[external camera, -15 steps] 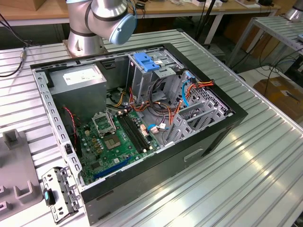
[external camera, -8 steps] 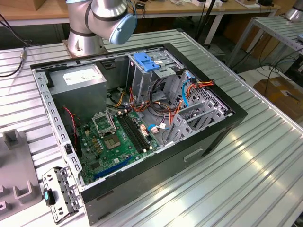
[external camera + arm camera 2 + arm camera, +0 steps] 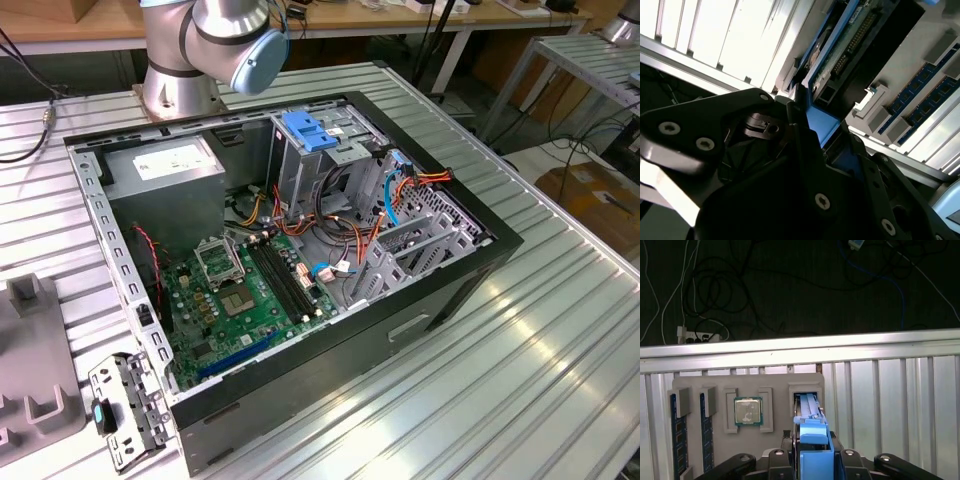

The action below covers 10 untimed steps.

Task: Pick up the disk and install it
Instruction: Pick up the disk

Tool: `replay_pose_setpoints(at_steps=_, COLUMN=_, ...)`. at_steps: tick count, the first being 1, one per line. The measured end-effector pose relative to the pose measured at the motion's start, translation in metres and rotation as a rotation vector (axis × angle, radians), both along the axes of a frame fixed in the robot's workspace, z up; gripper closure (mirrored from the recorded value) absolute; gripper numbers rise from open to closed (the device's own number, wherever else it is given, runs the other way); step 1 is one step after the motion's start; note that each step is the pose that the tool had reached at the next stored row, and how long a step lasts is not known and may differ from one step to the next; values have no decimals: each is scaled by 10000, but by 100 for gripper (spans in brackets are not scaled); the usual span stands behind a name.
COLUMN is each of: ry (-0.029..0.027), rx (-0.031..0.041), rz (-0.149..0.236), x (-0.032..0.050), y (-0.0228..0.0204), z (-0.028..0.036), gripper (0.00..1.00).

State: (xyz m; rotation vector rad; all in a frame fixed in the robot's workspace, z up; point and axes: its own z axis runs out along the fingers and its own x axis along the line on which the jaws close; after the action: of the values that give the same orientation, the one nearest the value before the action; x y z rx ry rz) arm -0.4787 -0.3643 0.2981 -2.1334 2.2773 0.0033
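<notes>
Blue-framed disk [image 3: 812, 437]: a dark drive in a bright blue plastic carrier, standing on edge in a slot of a grey holder tray [image 3: 775, 381]. In the second wrist view the disk [image 3: 840, 47] shows its green circuit board and a row of connector pins.

Tool [image 3: 814, 456]: black, and pinching the disk. Its fingers are pressed against the two sides of the carrier's near end, and the second wrist view shows the tool [image 3: 820, 131] in the same grip.

Holder tray, other contents: one processor chip [image 3: 748, 411] in a square recess just beside the disk's slot, and two blue memory modules [image 3: 674, 430] on edge in slots beyond the chip.

Surface [image 3: 890, 390]: ribbed aluminium. The tray lies near its edge, with dark floor and loose cables [image 3: 715, 300] beyond.

Exterior view:
- An open black computer case [image 3: 470, 275] lies on its side at the centre of the surface [image 3: 520, 380].
- Green motherboard [image 3: 240, 300] at 8 o'clock inside the case.
- Grey drive cage with a blue clip [image 3: 310, 135] at 12 o'clock.
- Silver arm base [image 3: 175, 80] at 11 o'clock of the case.
- Loose metal bracket [image 3: 125, 410] at 8 o'clock, just outside the case.
</notes>
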Motion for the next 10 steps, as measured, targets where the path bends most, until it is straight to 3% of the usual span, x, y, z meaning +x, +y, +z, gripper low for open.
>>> replay_pose_setpoints(at_steps=7, ry=0, rx=0, rz=0, x=0, y=1, z=0, gripper=63)
replay_pose_setpoints(at_steps=10, ry=-1, rx=1, rz=422, x=0, y=2, z=0, gripper=63)
